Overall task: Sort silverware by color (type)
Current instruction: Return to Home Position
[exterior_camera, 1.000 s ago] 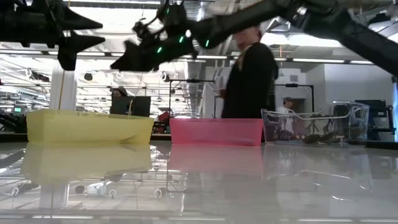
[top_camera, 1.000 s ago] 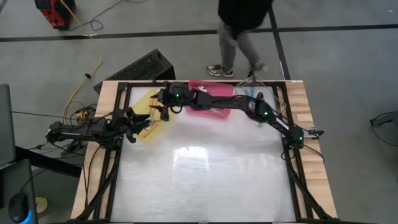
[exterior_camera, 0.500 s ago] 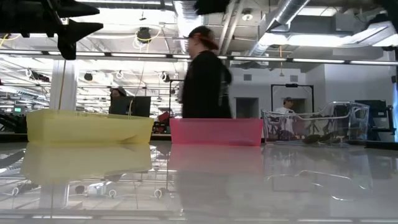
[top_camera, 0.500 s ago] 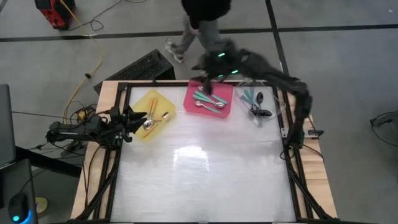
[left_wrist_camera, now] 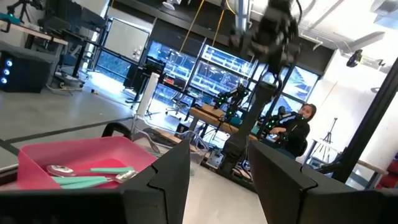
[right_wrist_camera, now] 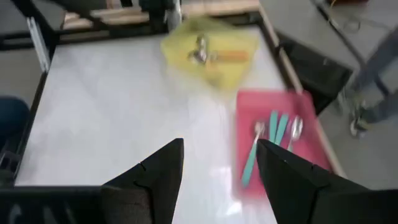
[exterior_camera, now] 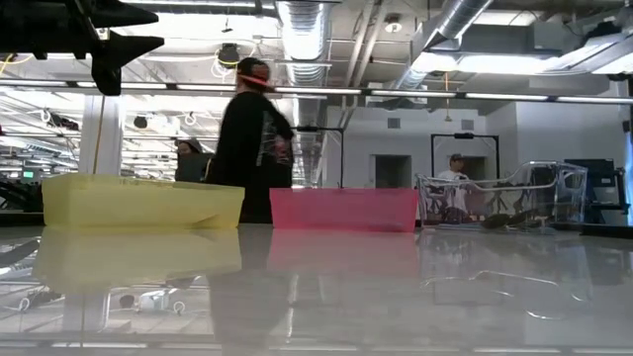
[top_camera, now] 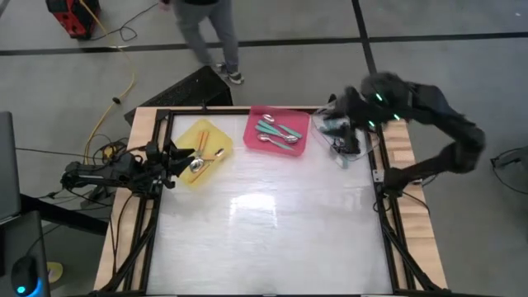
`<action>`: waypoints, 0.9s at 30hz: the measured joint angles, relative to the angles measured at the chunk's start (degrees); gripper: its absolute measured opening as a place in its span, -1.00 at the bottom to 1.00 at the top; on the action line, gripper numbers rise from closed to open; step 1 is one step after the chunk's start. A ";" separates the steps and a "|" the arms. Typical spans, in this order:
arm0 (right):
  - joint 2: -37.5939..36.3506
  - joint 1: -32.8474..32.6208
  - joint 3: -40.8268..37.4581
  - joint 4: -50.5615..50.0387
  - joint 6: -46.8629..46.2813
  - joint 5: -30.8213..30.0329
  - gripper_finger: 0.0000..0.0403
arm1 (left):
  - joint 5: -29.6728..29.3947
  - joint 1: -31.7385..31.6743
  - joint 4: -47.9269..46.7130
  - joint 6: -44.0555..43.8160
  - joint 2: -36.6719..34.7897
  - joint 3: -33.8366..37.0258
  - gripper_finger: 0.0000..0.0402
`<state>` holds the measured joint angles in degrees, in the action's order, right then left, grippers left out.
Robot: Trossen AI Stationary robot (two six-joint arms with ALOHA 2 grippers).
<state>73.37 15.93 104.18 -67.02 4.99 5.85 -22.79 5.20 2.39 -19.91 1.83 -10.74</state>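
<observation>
- From above, we see the left gripper [top_camera: 183, 156] raised at the near end of the yellow plastic tray [top_camera: 206, 132]. We cannot read its opening from here.
- The orange-handled spoons [top_camera: 206, 158] lie just ahead of it in that tray. Their long axes run away from it, with one silver bowl nearest the fingers.
- The right gripper [top_camera: 340, 115] hangs blurred over the clear plastic tray [top_camera: 346, 158]. The dark-bowled spoons [top_camera: 341, 143] lie beneath it.
- Between the two grippers sits the pink plastic tray [top_camera: 299, 122], which holds the teal-handled spoons [top_camera: 276, 132]. They lie side by side, roughly along the line from one gripper to the other.
- At table height, the left gripper [exterior_camera: 148, 28] hovers above the yellow tray [exterior_camera: 138, 201], holding nothing. The pink tray [exterior_camera: 344, 209] and the clear tray [exterior_camera: 495, 203] stand farther off to its side, and a person [exterior_camera: 252, 138] walks behind them.
- Past the left wrist, we see the left gripper [left_wrist_camera: 217, 180] moderately spread and empty. The teal-handled spoons [left_wrist_camera: 81, 175] lie ahead and to one side of it.
- Past the right wrist, the right gripper [right_wrist_camera: 221, 180] is about half open and empty. The teal-handled spoons [right_wrist_camera: 273, 134] lie well beyond its fingertips, and the orange-handled spoons [right_wrist_camera: 217, 56] lie farther still.
</observation>
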 joint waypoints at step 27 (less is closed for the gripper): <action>-40.99 -21.14 -84.07 84.38 -6.59 -26.68 0.12 | -2.13 -0.01 2.49 -2.18 0.02 -0.09 -0.26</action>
<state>32.38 -5.21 20.11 17.36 -1.61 -20.83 -24.91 5.19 4.89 -22.09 1.85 -10.83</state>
